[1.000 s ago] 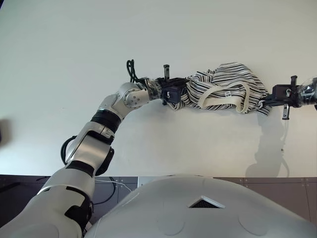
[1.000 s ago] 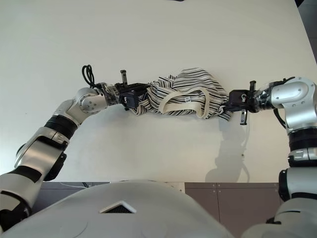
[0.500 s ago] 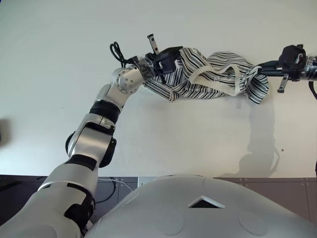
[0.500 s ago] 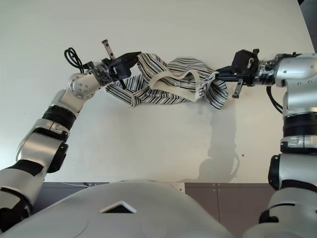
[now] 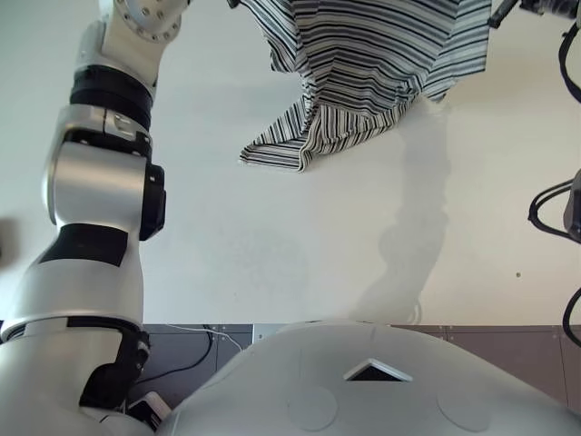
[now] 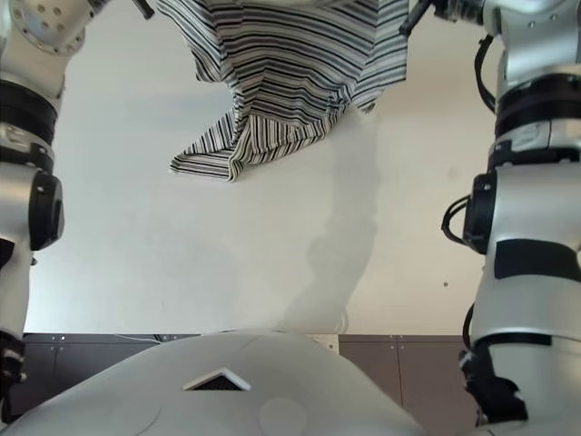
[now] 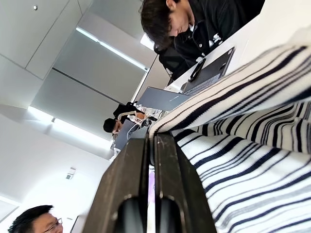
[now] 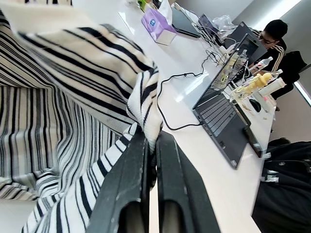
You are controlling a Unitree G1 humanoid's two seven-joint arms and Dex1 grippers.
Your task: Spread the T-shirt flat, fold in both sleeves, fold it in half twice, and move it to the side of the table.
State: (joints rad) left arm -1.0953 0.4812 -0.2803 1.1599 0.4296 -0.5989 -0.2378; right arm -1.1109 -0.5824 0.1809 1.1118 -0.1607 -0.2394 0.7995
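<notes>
Step in hand: spreading. The left fingers [image 7: 129,184] are closed on the T-shirt [image 5: 363,64], which is held raised over the far counter [image 5: 272,254], its lower end apparently resting there. The right fingers [image 8: 129,189] are closed on its other side. Lowering it flat and taut is judged next.

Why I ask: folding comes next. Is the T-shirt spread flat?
Not flat: the T-shirt hangs bunched, pinched by the left end effector and right end effector; only its lower edge lies on the table.
</notes>
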